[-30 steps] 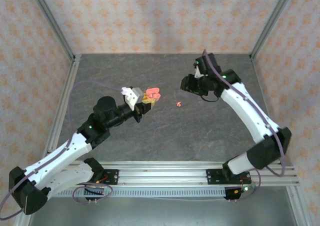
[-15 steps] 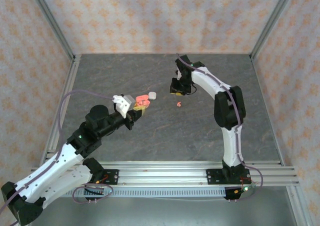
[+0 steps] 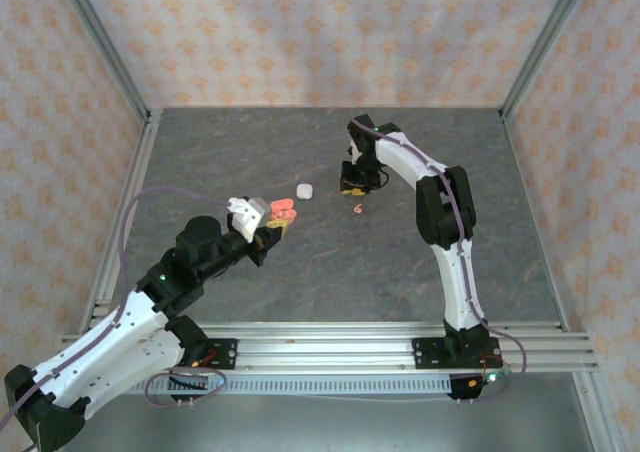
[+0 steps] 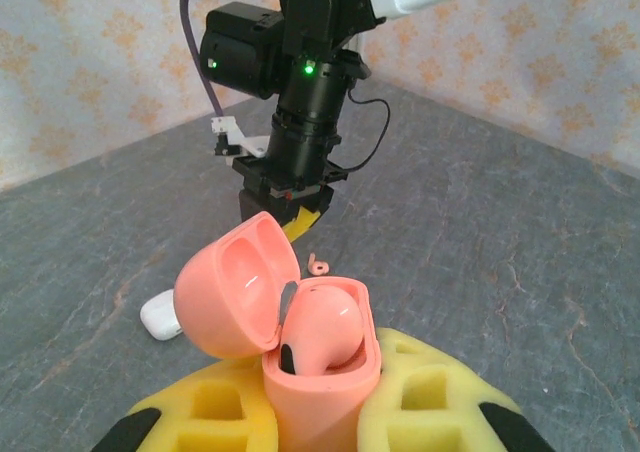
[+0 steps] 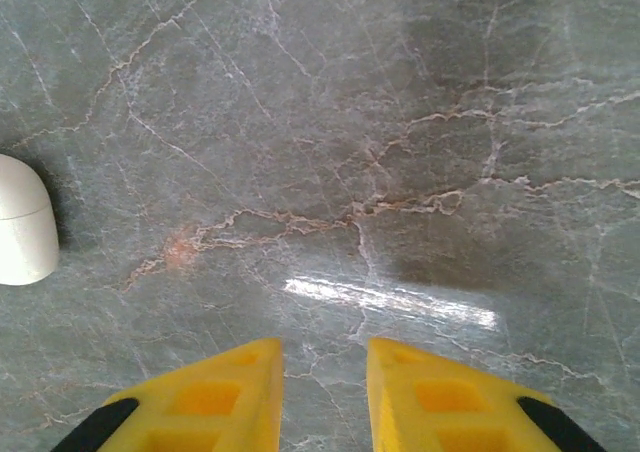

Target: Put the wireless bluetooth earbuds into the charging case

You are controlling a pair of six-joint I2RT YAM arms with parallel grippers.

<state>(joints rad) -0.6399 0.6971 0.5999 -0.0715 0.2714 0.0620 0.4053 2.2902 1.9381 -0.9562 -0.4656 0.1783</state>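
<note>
The left gripper clamps the coral-pink charging case, its lid hinged open and one coral-pink earbud seated inside. A second pink earbud lies loose on the table near the right gripper, whose fingers stand slightly apart and empty. A white case rests nearby.

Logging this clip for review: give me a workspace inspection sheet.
Surface: grey marbled table, no spills seen.
Job's things: open pink case with a seated earbud; loose earbud on the table; white case closed.
Clutter: nothing seen.
Grippers: left gripper clamps the pink case; right gripper nearly shut, empty.
Cables: purple cable looping off the left arm.
Surroundings: patterned walls, metal frame.
</note>
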